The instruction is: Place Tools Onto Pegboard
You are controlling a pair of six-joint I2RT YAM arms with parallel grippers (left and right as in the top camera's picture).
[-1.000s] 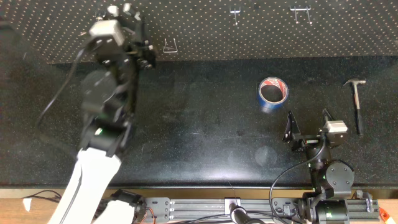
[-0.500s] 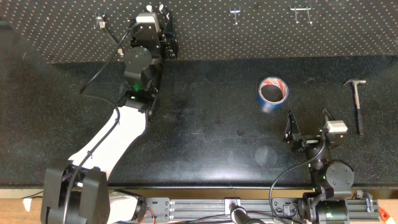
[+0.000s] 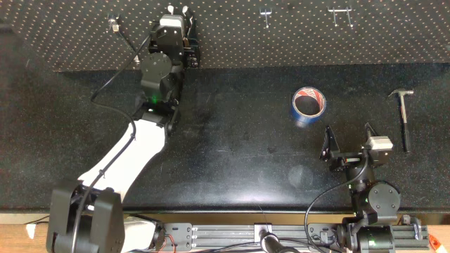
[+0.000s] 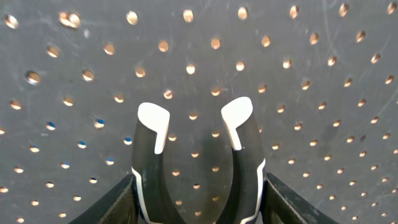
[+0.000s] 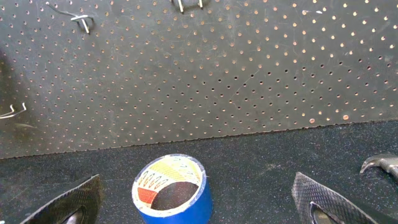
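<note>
My left gripper (image 3: 179,31) is up against the black pegboard (image 3: 295,42), shut on a black tool with two curved handles ending in white tips, apparently pliers (image 4: 152,155). The handles point at the board's holes. A blue roll of tape (image 3: 301,116) lies on the dark worktop right of centre, and in the right wrist view the tape (image 5: 171,186) is just ahead of that gripper's fingers (image 5: 74,199). A hammer (image 3: 403,119) lies at the far right. My right gripper (image 3: 348,139) stands low near the tape, open with nothing between its fingers.
Metal hooks stick out of the pegboard: one at the upper left (image 3: 114,27), one above the middle (image 3: 266,15), and a double one at the upper right (image 3: 341,14). The worktop's front edge (image 3: 225,209) runs along the arm bases.
The left arm has swung right along the pegboard with the tool and now covers the wire hook that showed beside it. The right arm, tape and hammer have not moved.
</note>
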